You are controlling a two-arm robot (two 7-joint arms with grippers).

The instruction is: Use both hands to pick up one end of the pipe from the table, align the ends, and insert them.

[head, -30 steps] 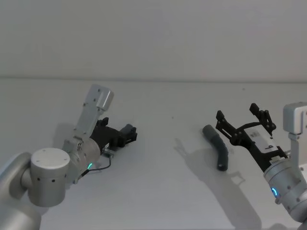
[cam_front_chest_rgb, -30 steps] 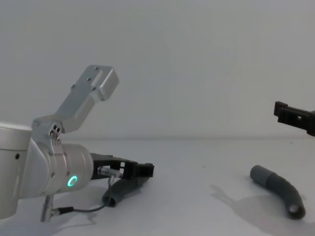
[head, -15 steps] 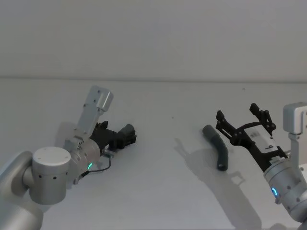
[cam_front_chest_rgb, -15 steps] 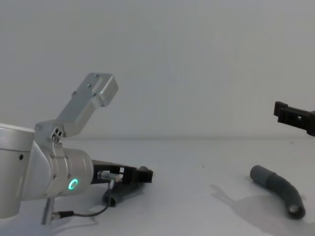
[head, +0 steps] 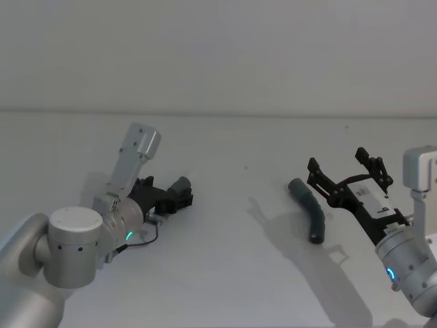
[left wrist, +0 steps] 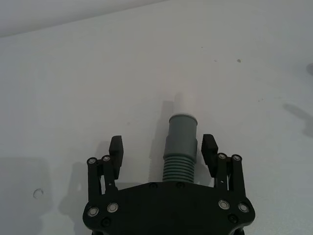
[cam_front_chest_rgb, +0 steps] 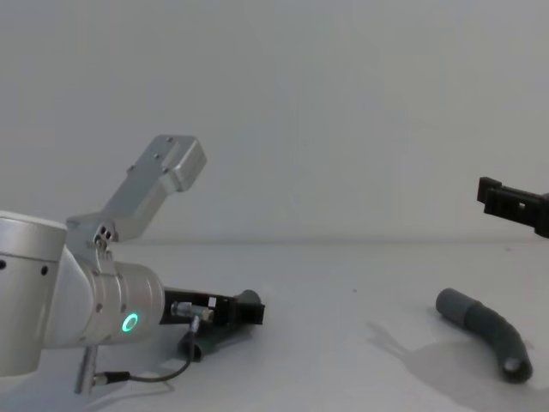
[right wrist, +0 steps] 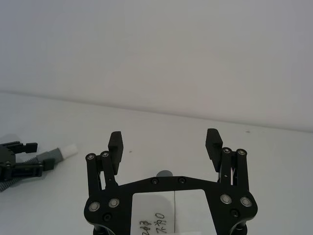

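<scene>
My left gripper (left wrist: 162, 145), low over the counter (head: 225, 266), stands released, its fingers (left wrist: 116, 147) astride one ribbed pipe piece (left wrist: 180, 169) without touching it. The smooth grey cuff (left wrist: 182, 128) juts past the fingertips. My right gripper (right wrist: 164, 138), likewise spread wide and holding nothing, hangs raised above the counter near the second pipe piece (head: 311, 210), which lies curved on the counter's right side.
</scene>
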